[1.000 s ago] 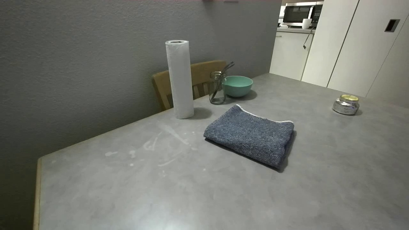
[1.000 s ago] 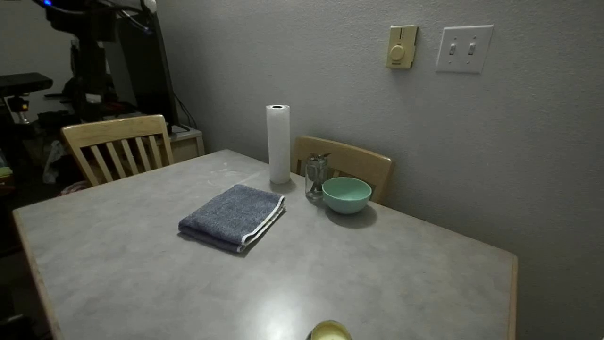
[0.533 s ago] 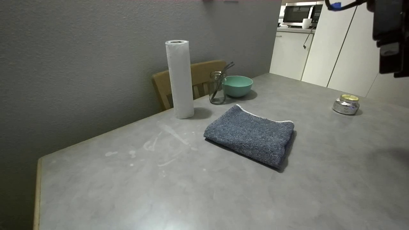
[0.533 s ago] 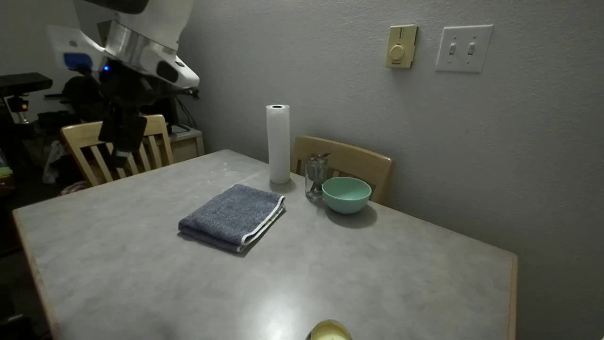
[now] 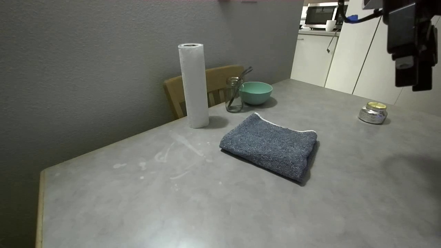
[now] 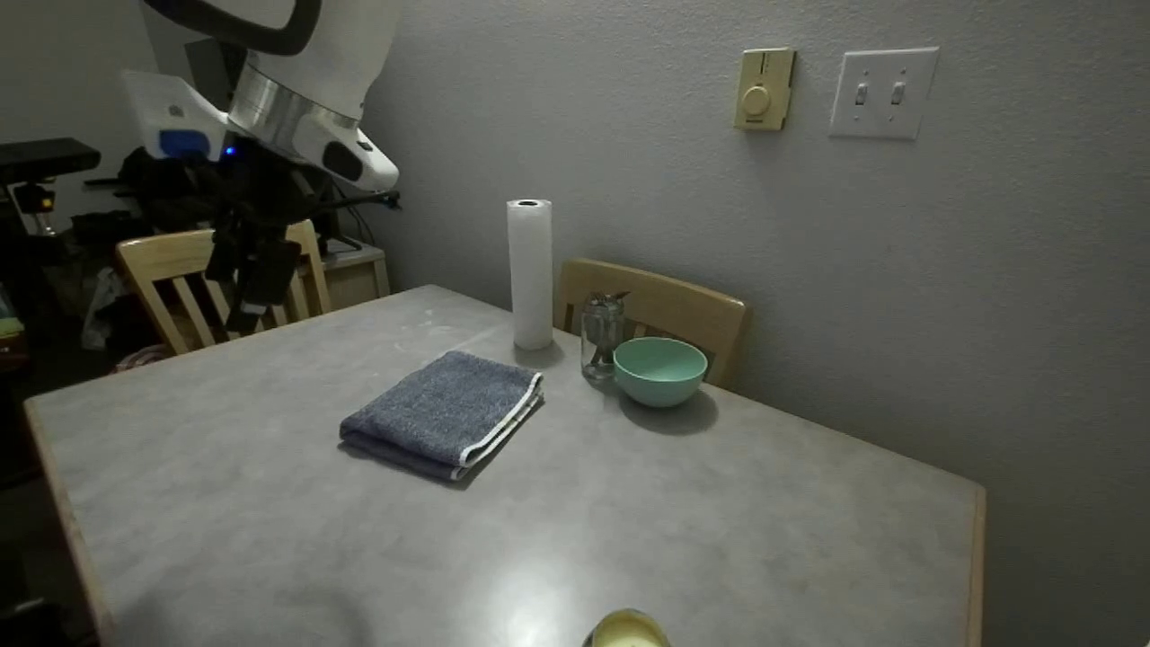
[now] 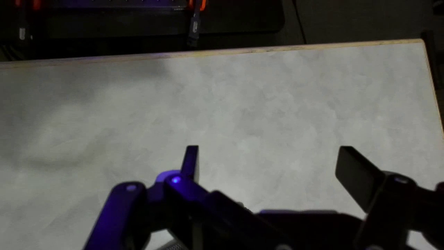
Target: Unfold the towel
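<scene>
The towel (image 5: 272, 148) lies folded flat on the table, blue-grey with a white hem along one edge. Its stacked layers show along the hem side of the towel (image 6: 445, 413) in an exterior view. My gripper (image 7: 270, 152) is spread wide in the wrist view, only bare tabletop showing between the fingers. In an exterior view the gripper (image 6: 243, 319) hangs in the air to the left of the towel; the gripper (image 5: 413, 86) also shows at the upper right, well apart from the cloth. The wrist view does not clearly show the towel.
A white paper towel roll (image 5: 194, 86), a glass jar with utensils (image 5: 235, 96) and a green bowl (image 5: 256, 93) stand near the wall side. A silver candle jar (image 5: 373, 113) sits apart on the table. The table edge (image 7: 242, 51) crosses the wrist view.
The arm has come down and into both exterior views, carrying the gripper lower and nearer to the table. Its shadow has spread over the tabletop. The towel has stayed put.
</scene>
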